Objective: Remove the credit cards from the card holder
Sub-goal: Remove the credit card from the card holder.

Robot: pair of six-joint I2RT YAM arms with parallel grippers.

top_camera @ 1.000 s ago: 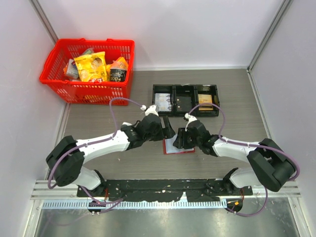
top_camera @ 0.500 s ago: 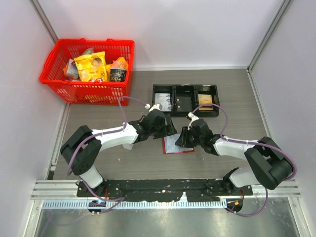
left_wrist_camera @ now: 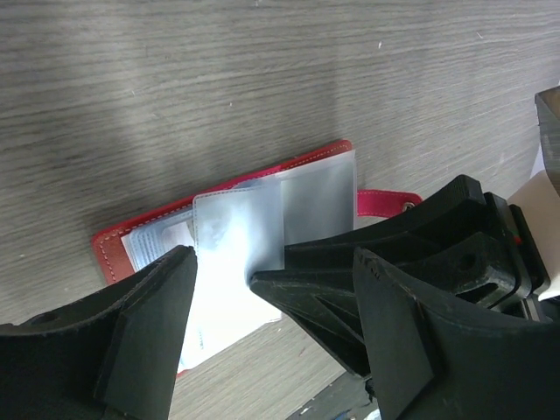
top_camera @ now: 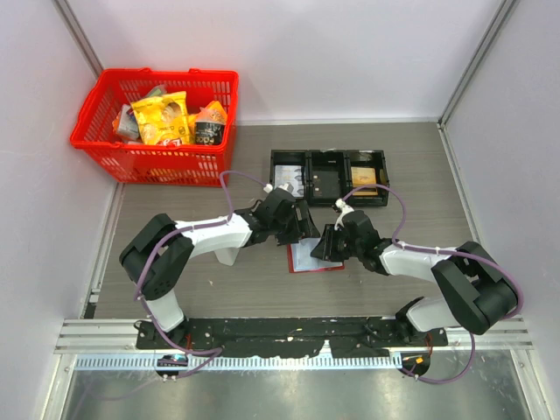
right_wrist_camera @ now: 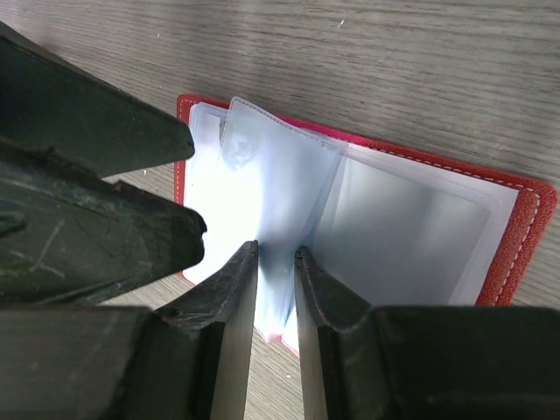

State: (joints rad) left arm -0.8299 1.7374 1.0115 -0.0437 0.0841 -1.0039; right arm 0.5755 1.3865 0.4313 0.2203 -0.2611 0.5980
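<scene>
1. Card holder (top_camera: pixel 308 261) lies open on the tabletop (top_camera: pixel 262 293) between my 2 arms. The credit cards (left_wrist_camera: pixel 223 324) look not yet drawn out.
2. Right fingers (right_wrist_camera: pixel 236 297) pinch 1 raised sleeve (right_wrist_camera: pixel 280 192); left fingers (left_wrist_camera: pixel 157 297) gape astride it.
3. Risks: the unpinned holder lifts with the sleeve; my left fingers grab plastic, not card; the crowded fingers collide.
</scene>
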